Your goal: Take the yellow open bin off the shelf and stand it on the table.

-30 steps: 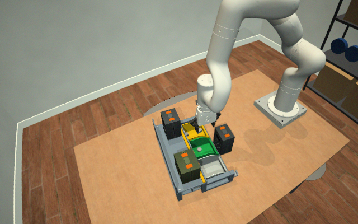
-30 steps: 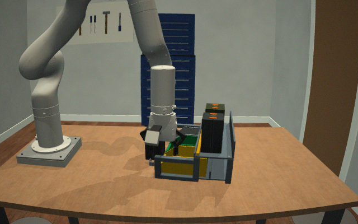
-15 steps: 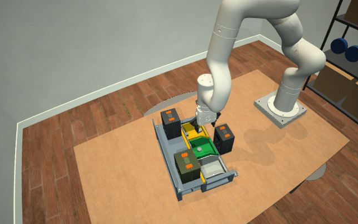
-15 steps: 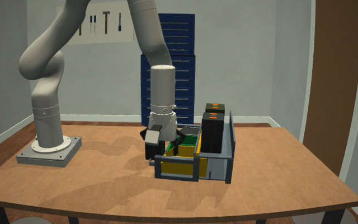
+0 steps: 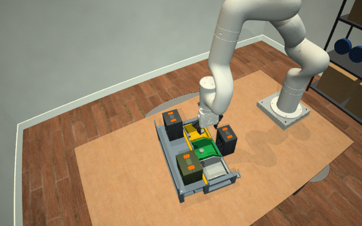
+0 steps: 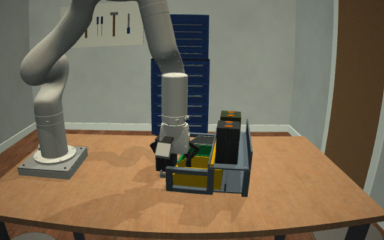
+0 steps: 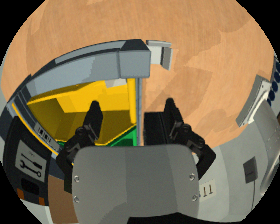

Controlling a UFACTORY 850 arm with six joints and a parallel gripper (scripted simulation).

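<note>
The yellow bin (image 5: 203, 137) (image 6: 189, 181) (image 7: 56, 107) stands in the end bay of the grey shelf (image 5: 178, 145) (image 6: 189, 171) (image 7: 91, 71). A pale grey patch, perhaps a part, shows inside it. The green bin (image 5: 213, 147) (image 6: 202, 149) (image 7: 123, 140) is beside it, holding a round grey part (image 5: 201, 150). The light grey bin (image 5: 215, 169) (image 6: 204, 140) is at the far end. My gripper (image 5: 208, 129) (image 6: 175, 165) (image 7: 132, 106) is open and points down. In the wrist view one finger is over the yellow bin's inside, the other beyond its front wall. Finger depth is unclear.
A black case (image 5: 173, 127) (image 6: 227, 144) and an olive case (image 5: 189, 169) (image 6: 231, 115) stand on the shelf's rear part. Another black case (image 5: 227, 141) (image 6: 165, 163) (image 7: 153, 127) stands on the table before the bins, close to my outer finger. A small bracket (image 5: 238, 174) (image 6: 162, 174) (image 7: 166, 55) juts out at each shelf end.
</note>
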